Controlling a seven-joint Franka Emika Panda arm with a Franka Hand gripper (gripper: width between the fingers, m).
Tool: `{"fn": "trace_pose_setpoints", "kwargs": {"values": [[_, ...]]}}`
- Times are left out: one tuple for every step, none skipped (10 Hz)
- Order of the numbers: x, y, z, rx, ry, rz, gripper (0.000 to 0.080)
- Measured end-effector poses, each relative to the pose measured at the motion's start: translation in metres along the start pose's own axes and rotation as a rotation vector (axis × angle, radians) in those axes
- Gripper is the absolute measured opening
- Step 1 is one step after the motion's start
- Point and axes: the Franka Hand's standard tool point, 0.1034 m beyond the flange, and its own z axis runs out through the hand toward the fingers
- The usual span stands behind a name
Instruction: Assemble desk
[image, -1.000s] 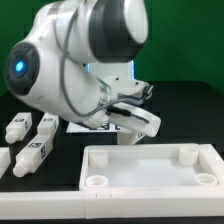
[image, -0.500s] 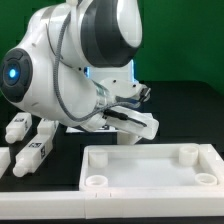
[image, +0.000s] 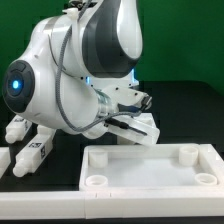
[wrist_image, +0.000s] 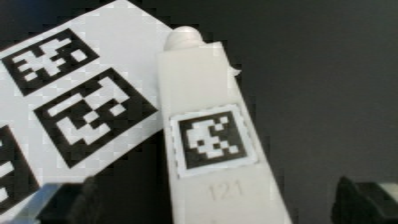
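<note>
The white desk top (image: 150, 165) lies at the front of the exterior view, rim up, with round corner sockets. A white leg (wrist_image: 210, 120) with a square tag and the number 121 lies on the black table between my fingers in the wrist view. My gripper (wrist_image: 214, 205) is open; one dark finger (wrist_image: 50, 203) shows on each side of the leg, with a gap to it. In the exterior view my gripper (image: 128, 118) hangs low behind the desk top, and the arm hides its fingertips. Other legs (image: 35, 155) lie at the exterior view's left.
The marker board (wrist_image: 71, 90) lies right beside the leg under my gripper. My bulky arm (image: 60, 80) blocks the middle of the exterior view. A green wall stands behind the black table.
My arm has leaned lower and toward the exterior view's left and now covers more of the legs lying there. The desk top and the legs have not moved.
</note>
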Motion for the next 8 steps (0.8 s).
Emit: {"fn": "trace_pose_setpoints", "kwargs": {"values": [[0.000, 0.000, 0.000, 0.000, 0.000, 0.000, 0.0524], [0.000, 0.000, 0.000, 0.000, 0.000, 0.000, 0.0389], [0.000, 0.000, 0.000, 0.000, 0.000, 0.000, 0.0389], [0.000, -0.001, -0.001, -0.004, 0.005, 0.001, 0.0284], [-0.004, -0.008, -0.006, -0.022, 0.044, -0.010, 0.0284], [-0.015, -0.018, -0.011, -0.024, 0.055, -0.022, 0.0284], [-0.029, -0.031, -0.020, -0.020, 0.100, -0.017, 0.0284], [-0.048, -0.046, -0.031, -0.005, 0.187, -0.021, 0.0284]]}}
